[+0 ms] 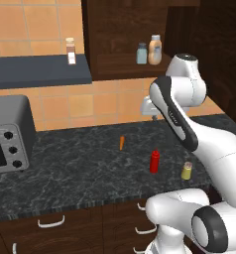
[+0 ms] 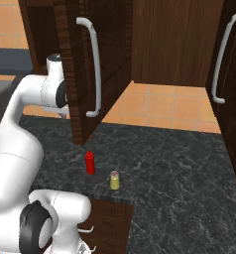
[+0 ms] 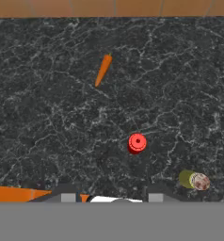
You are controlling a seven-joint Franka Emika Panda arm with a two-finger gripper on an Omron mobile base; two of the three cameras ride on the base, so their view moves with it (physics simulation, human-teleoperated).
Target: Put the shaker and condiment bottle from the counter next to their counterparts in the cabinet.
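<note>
Dark fingertips (image 3: 68, 196) stood apart, holding nothing, gripper (image 3: 112, 197) looking straight down from well above the counter (image 1: 80, 168) | red bottle (image 3: 137, 143) upright just ahead, slightly right of centre, long axis vertical | shaker (image 3: 193, 180) upright farther right, near front edge | both still far below the cabinet (image 1: 120, 30), where the counterparts (image 1: 149, 51) waited
</note>
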